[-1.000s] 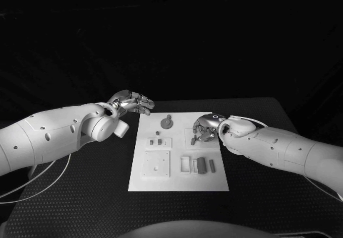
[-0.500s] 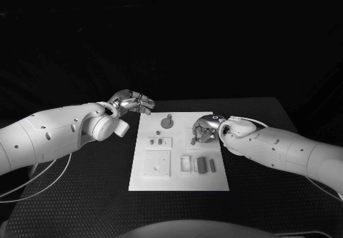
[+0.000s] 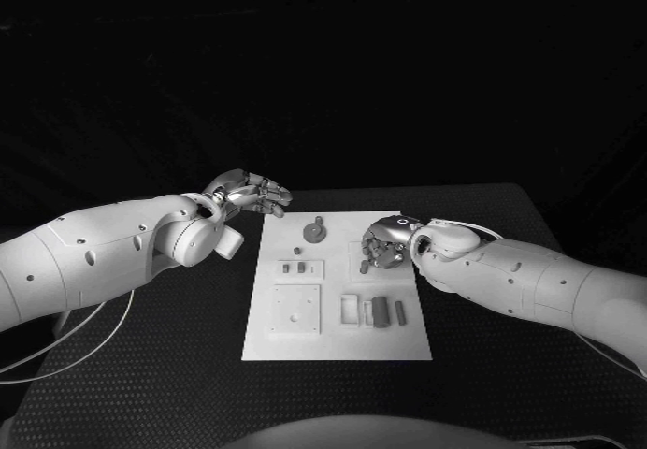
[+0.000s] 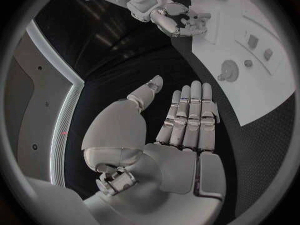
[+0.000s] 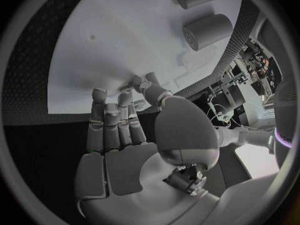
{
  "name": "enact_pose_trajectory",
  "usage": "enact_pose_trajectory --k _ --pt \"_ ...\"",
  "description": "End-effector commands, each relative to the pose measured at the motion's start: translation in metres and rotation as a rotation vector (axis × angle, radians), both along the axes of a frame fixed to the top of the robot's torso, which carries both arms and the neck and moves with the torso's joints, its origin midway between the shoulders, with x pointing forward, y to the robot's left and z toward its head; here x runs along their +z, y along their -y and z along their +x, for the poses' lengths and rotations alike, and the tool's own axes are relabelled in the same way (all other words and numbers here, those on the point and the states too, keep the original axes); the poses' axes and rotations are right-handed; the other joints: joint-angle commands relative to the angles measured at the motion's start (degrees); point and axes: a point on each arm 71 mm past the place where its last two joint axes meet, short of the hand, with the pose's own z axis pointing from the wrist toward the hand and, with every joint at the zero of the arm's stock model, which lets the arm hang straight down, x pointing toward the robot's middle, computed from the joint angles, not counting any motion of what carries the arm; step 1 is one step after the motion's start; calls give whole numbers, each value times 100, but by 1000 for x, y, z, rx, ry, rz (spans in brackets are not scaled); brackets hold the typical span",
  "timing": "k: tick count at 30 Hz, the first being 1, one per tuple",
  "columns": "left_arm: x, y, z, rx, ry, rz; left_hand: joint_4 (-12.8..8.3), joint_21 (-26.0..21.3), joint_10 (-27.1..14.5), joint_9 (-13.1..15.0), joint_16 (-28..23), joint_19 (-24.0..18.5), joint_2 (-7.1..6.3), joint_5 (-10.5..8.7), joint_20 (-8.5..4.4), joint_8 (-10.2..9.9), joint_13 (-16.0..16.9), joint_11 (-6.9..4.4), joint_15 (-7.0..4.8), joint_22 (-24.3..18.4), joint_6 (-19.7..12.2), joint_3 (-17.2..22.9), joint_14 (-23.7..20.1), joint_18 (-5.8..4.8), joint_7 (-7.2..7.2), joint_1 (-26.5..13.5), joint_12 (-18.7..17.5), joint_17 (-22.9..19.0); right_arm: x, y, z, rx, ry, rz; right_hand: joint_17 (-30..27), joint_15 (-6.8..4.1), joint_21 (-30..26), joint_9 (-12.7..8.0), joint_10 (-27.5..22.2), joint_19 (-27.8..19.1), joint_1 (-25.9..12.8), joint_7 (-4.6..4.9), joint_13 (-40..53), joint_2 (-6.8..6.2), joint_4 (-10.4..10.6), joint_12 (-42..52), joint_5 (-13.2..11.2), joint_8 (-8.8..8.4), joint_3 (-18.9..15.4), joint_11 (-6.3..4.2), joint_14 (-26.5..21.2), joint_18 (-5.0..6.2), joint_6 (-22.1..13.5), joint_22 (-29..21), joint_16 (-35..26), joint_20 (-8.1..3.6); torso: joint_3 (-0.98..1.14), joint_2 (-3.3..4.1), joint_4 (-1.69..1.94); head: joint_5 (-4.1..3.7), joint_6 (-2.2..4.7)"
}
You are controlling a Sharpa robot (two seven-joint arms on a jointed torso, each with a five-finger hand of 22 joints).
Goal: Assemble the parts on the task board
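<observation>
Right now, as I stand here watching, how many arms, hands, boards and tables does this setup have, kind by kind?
White robot arms: 2, left and right
Silver many-fingered hands: 2, left and right
Flat white task board: 1
Black table: 1
Total: 6

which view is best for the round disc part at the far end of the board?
Head view: the round disc part sits unobstructed on the task board, with the other parts around it. Left wrist view shows it too, but small and distorted. In the right wrist view I can't pick it out.
</observation>
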Motion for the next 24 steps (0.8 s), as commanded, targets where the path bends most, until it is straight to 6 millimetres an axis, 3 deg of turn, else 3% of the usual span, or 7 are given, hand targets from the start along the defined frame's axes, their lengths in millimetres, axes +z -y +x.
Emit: enact_pose_trajectory --k 1,9,20,24 --pt "1 2 0 -11 2 -6 23 28 35 -8 -35 26 -21 -13 -5 23 -10 9 0 -8 -44 -7 31 50 -15 1 -1 8 -8 5 -2 19 -11 -74 0 -66 37 35 5 -21 103 -46 -16 84 -18 33 3 91 20 -80 14 80 176 125 29 -11 -2 1 -2 -3 -8" --pt "1 2 0 -11 1 -6 27 28 36 -9 -40 27 -15 -13 -5 24 -12 10 0 -13 -46 -7 33 49 -15 0 -2 15 -8 7 -2 16 -4 -70 7 -115 63 93 2 -27 116 -106 -26 182 -12 58 3 198 14 -131 13 80 356 124 48 -7 0 1 -2 -7 -14" --pt "1 2 0 -12 -2 -5 36 28 31 -14 -52 29 -13 -13 -5 18 -17 12 0 -25 -62 -11 36 48 -8 -10 -8 30 -6 9 -1 10 19 -35 8 -143 95 124 59 26 26 -131 -45 210 5 89 4 231 -8 -159 56 80 407 117 71 -22 -1 0 -5 -10 -9" --pt "1 2 0 -12 -2 -5 37 28 30 -16 -55 30 -12 -13 -6 17 -18 13 0 -29 -66 -11 37 48 -7 -10 -9 34 -3 10 -1 -7 34 12 5 -149 97 124 66 35 1 -129 -55 157 2 88 2 221 -18 -160 64 80 388 114 69 -29 -2 1 -4 -13 -5"
